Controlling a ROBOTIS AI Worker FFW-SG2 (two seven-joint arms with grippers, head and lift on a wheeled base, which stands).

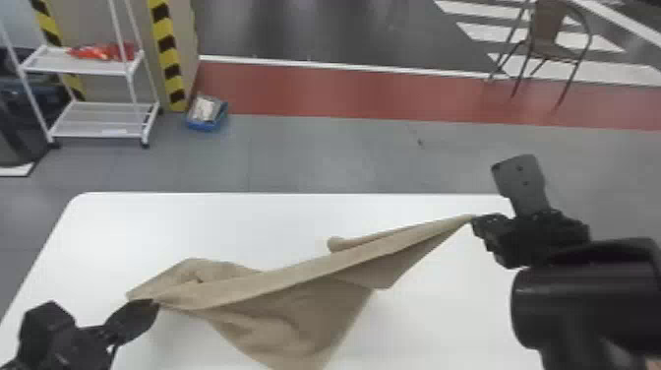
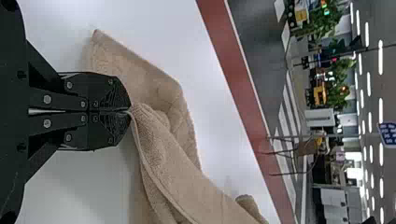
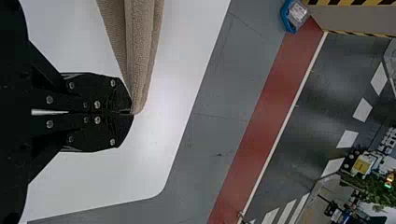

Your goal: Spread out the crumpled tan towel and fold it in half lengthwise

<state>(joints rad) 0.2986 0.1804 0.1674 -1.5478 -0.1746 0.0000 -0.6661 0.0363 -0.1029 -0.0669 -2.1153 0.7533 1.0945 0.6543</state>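
Your left gripper (image 1: pixel 155 301) and right gripper (image 1: pixel 473 219) both pinch the towel (image 1: pixel 295 288) slung between them; it looks soft and light, best held near its corners.

On the left, the robot's left gripper (image 1: pixel 155 304) is showing matte black, with a leaf-shaped finger (image 1: pixel 134 322) and an angular black block (image 1: pixel 46 321) beside it. On the right, the right gripper (image 1: pixel 473 221) is matching it in black, while a dark grey plate (image 1: pixel 521 184) (rounded at the corners, rather like a paddle) is bearing small dark holes. Nearer, a thick, smooth black cylinder (image 1: pixel 585 305) is bulking out the arm. In both wrist views, round silvery screws (image 2: pixel 47 99) are dotting black linkages (image 2: pixel 56 97).
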